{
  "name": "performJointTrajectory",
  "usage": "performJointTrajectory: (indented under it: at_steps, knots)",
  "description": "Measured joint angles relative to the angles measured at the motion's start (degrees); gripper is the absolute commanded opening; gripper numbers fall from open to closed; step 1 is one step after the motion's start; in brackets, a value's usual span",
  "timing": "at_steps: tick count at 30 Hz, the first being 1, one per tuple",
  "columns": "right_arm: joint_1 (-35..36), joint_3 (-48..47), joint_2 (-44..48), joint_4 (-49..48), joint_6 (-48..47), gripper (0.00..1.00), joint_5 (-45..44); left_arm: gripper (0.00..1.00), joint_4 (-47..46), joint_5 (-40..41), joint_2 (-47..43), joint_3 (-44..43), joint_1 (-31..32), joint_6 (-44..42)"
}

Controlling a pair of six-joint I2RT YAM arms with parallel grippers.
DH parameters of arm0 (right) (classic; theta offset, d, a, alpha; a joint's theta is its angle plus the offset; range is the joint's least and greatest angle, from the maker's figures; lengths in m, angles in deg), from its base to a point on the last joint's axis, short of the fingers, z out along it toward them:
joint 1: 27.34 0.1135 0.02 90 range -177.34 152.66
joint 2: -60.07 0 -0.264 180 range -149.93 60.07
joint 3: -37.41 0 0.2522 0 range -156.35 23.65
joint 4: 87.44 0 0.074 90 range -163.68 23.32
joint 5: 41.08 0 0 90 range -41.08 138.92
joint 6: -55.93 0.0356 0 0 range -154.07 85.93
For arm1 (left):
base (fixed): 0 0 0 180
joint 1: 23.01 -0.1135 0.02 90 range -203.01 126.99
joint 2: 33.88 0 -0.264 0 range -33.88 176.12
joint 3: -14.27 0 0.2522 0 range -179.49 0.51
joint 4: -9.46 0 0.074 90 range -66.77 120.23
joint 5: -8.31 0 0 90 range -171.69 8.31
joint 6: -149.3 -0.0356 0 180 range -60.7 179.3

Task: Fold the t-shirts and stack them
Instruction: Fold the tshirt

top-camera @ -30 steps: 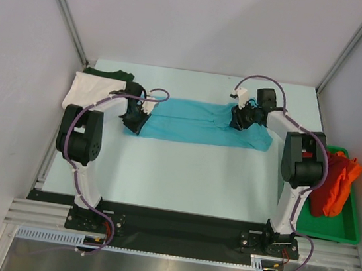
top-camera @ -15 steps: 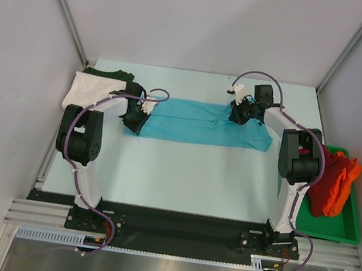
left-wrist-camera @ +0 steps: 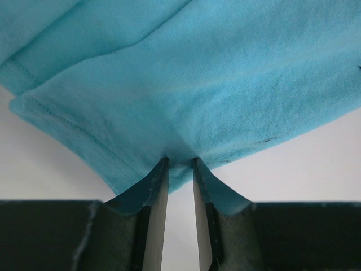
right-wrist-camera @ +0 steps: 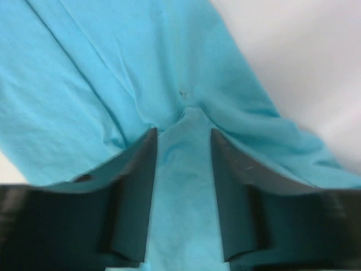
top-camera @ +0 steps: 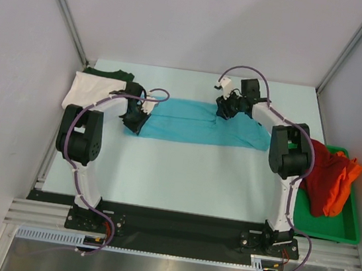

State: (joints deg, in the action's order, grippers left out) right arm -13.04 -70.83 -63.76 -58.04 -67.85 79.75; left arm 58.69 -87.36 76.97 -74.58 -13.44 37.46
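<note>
A turquoise t-shirt (top-camera: 196,124) lies stretched out flat across the middle of the table. My left gripper (top-camera: 136,121) is at its left end and is part open over the hem; in the left wrist view the jaw tips stand apart at the turquoise cloth's edge. My right gripper (top-camera: 226,108) is at the shirt's far edge; in the right wrist view (right-wrist-camera: 183,132) a fold of the turquoise cloth (right-wrist-camera: 113,68) sits between the jaws, with creases running to the tips. A white t-shirt (top-camera: 85,89) and a dark green t-shirt (top-camera: 109,72) lie at the far left.
A green tray (top-camera: 342,230) at the right edge holds a red t-shirt (top-camera: 319,177) and an orange t-shirt (top-camera: 345,180). Grey walls and metal posts enclose the table on three sides.
My right gripper has moved left and slightly farther along the shirt's far edge. The left gripper has stayed in place.
</note>
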Motion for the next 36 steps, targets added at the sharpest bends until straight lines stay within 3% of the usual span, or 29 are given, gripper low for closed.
performJointTrajectory:
  at_steps: [4, 13, 23, 36]
  knots:
    - [1.4, 0.0, 0.0, -2.0, 0.6, 0.57, -3.0, 0.25, -0.5, 0.5, -0.6, 0.5, 0.0, 0.0]
    - [-3.0, 6.6, 9.2, -4.8, 4.8, 0.57, -6.9, 0.25, -3.7, 2.6, -8.8, 7.5, -0.1, -1.1]
    - [-5.9, 18.6, 15.6, -3.9, 5.4, 0.57, -8.1, 0.45, -2.1, 1.4, -7.3, 5.9, -0.1, -6.2]
    - [-6.3, 23.6, 22.1, -2.7, 3.9, 0.59, -9.2, 0.44, 3.4, 2.2, -1.4, 1.5, -0.3, -18.3]
